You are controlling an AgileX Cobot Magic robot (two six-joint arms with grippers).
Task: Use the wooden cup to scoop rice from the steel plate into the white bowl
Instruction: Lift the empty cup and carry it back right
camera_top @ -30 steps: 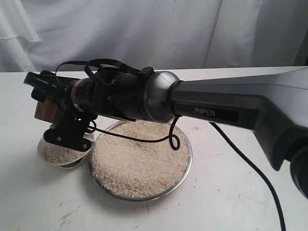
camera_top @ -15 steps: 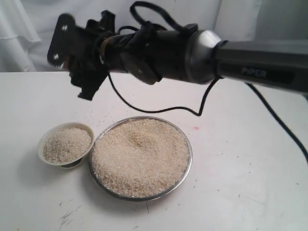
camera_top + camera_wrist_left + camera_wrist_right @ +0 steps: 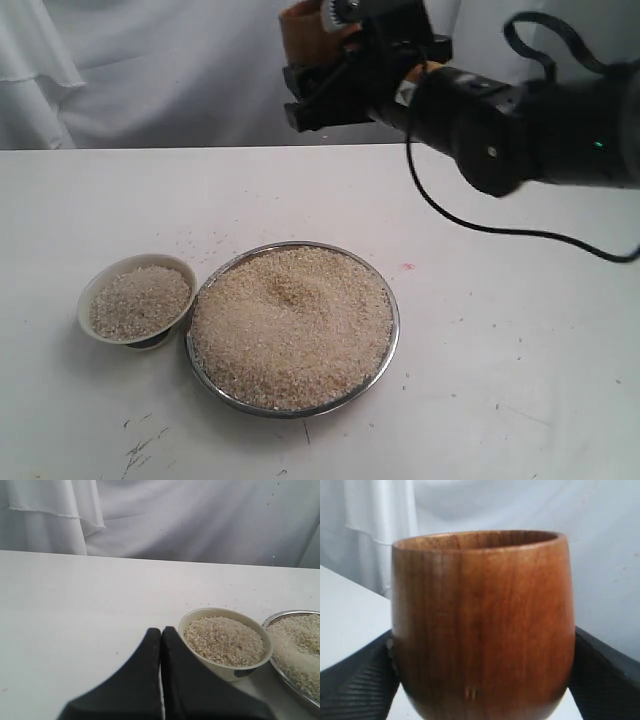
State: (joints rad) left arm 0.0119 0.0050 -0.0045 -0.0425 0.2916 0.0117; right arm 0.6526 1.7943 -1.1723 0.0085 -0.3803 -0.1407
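Observation:
The steel plate [image 3: 393, 300] lies at the table's middle front, heaped with rice [image 3: 290, 325]. Touching its left side, the white bowl [image 3: 88, 297] holds a mound of rice [image 3: 140, 300]. My right gripper [image 3: 318, 55] hangs high above the table's back edge, shut on the wooden cup [image 3: 300, 32]. In the right wrist view the wooden cup [image 3: 482, 620] stands upright between both fingers [image 3: 355, 685]; only a sliver of its inside shows. My left gripper [image 3: 161, 632] is shut and empty, well above the table in front of the white bowl [image 3: 210, 657], with the steel plate [image 3: 285, 616] beyond.
A white cloth backdrop [image 3: 150, 70] hangs behind the table. The right arm's black cable [image 3: 500, 232] loops down over the table's back right. Stray grains and scuffs [image 3: 140, 445] mark the white tabletop [image 3: 500, 380].
My right arm has risen from just over the bowl and swung up and to the right, carrying the cup high above the table's back. Bowl and plate have not moved.

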